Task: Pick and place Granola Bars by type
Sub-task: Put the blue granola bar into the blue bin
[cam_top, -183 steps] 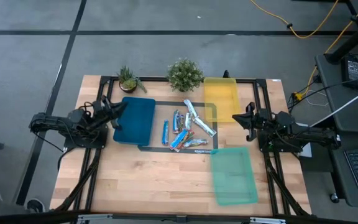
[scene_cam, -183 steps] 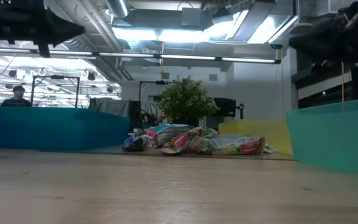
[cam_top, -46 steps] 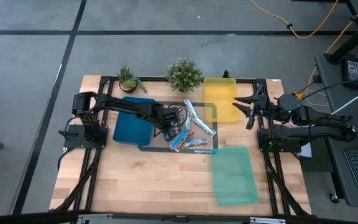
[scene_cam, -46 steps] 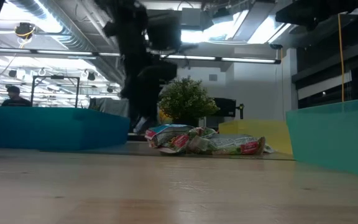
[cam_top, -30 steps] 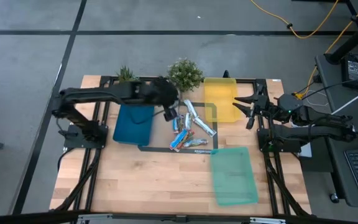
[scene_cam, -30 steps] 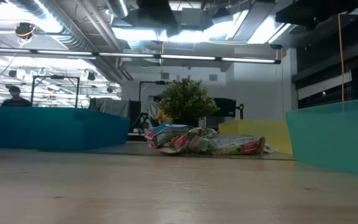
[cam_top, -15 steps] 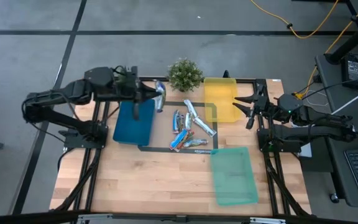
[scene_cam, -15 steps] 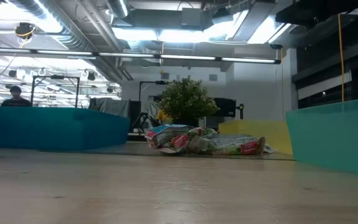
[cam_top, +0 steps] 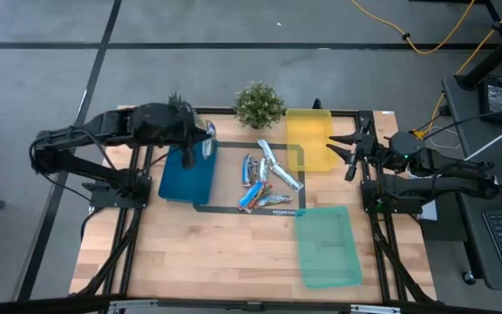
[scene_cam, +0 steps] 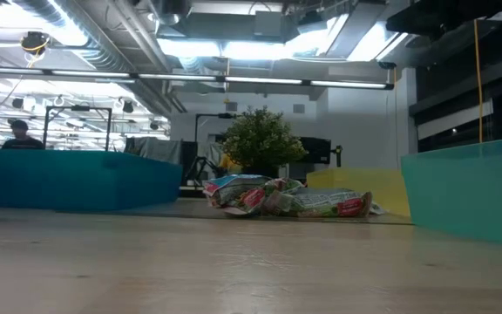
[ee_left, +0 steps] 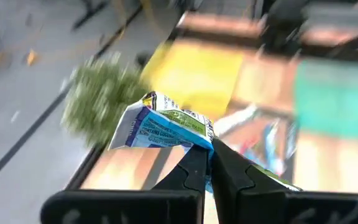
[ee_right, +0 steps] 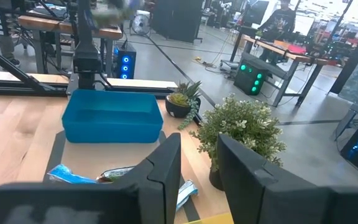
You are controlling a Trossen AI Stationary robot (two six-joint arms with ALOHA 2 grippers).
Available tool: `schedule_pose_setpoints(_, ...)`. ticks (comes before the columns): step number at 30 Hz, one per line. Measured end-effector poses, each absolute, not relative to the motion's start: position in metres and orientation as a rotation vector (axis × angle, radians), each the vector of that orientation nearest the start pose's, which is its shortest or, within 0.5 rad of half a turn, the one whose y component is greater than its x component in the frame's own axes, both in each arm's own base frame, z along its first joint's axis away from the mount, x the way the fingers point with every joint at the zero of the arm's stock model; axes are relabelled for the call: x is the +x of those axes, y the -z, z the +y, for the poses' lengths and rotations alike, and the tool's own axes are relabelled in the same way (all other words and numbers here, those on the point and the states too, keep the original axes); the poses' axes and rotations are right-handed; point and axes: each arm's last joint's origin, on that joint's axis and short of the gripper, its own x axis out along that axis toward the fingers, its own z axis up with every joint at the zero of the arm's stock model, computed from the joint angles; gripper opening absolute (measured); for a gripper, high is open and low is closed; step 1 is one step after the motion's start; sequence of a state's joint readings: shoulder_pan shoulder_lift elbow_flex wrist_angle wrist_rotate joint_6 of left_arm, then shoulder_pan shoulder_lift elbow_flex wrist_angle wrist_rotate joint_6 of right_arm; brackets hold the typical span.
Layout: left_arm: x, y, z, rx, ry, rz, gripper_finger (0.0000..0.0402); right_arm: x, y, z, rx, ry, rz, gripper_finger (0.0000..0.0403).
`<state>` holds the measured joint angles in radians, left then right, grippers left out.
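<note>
Left claw [ee_left: 207, 163]: pinching a granola bar [ee_left: 160, 122] near its middle, up over the blue tray [cam_top: 187, 174].
Right claw [ee_right: 197, 163]: open, parked by the yellow tray [cam_top: 308, 138].
Risk: thin grip, so the bar probably slips or drops outside the tray.

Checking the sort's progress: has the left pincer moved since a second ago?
Yes. In the high view the left pincer, shut on a granola bar, has drawn back from beside the bushy plant toward the blue tray, and now sits over the tray's far edge.
</note>
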<state>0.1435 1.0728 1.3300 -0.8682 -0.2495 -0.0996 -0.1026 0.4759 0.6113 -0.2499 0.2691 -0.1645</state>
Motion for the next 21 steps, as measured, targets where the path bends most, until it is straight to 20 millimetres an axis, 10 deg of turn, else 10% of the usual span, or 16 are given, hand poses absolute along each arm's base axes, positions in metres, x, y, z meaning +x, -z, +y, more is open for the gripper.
schedule_pose_setpoints(21, 0.206, -0.348, 0.071, 0.002, -0.249, 1.116, 0.0003, 0.114, -0.306, -0.019, -0.168, 0.361, 0.150, 0.0108)
